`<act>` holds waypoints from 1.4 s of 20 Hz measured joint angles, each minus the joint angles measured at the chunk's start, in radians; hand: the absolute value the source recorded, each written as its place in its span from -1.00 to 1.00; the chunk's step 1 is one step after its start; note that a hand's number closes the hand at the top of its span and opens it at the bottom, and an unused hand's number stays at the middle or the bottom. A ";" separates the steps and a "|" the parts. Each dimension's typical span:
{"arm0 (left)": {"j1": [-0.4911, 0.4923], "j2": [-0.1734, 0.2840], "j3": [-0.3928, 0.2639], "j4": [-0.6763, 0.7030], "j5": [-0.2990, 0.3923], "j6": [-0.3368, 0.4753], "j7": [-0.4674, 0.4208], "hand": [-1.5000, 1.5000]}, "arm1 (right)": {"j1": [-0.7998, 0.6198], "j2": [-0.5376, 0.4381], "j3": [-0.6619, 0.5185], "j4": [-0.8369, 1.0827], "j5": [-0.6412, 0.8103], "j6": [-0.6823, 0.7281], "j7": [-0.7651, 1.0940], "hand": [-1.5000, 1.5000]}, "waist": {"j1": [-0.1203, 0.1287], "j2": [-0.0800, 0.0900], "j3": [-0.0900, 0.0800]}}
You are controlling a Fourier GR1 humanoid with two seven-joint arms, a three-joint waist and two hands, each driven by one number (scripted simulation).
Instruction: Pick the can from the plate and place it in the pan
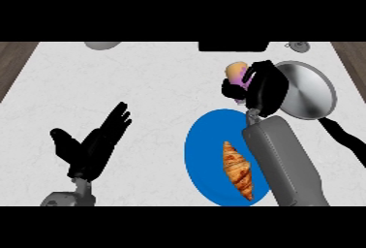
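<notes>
Right forearm [282, 160] hides plate [207, 160] edge; right hand [261, 89] half-covers can [237, 72].

Can [238, 72] mostly hidden by right robot hand [261, 89], plate [207, 145] partly covered by forearm [282, 160]

Bare counter [157, 72] lies left; croissant [238, 169] on plate [204, 145] sits clear of pan [307, 89].

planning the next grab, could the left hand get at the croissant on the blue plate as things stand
Probably yes: the left hand is open and holds nothing, and bare counter lies between it and the croissant, though the right forearm lies close alongside.
</notes>
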 measured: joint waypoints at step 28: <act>-0.040 -0.025 -0.013 0.016 -0.022 -0.024 -0.006 0.00 | -0.147 -0.405 -0.484 0.794 -0.298 -0.450 -0.617 -1.00 | 0.051 0.026 0.005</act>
